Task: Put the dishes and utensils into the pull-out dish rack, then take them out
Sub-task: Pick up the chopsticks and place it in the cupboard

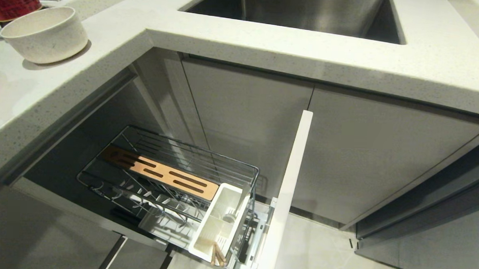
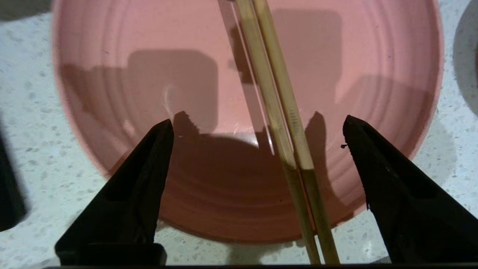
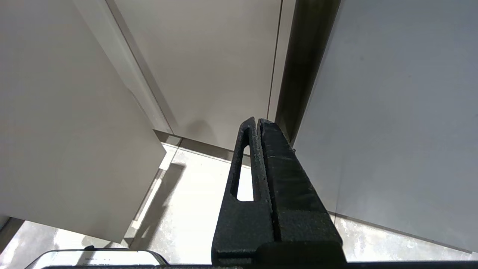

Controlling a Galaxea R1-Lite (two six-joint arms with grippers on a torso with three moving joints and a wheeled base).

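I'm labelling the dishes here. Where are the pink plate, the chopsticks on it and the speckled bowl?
pink plate (image 2: pixel 123 74), left wrist view, bare inner surface.
chopsticks (image 2: pixel 278 101), left wrist view, mid-shaft.
speckled bowl (image 1: pixel 51 40), head view, outer wall.

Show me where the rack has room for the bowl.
In the rack, the wire slots between the wooden strip and the left rail are bare, and so is the wire grid beyond the strip. The caddy is taken only at its front end, where chopsticks stand.
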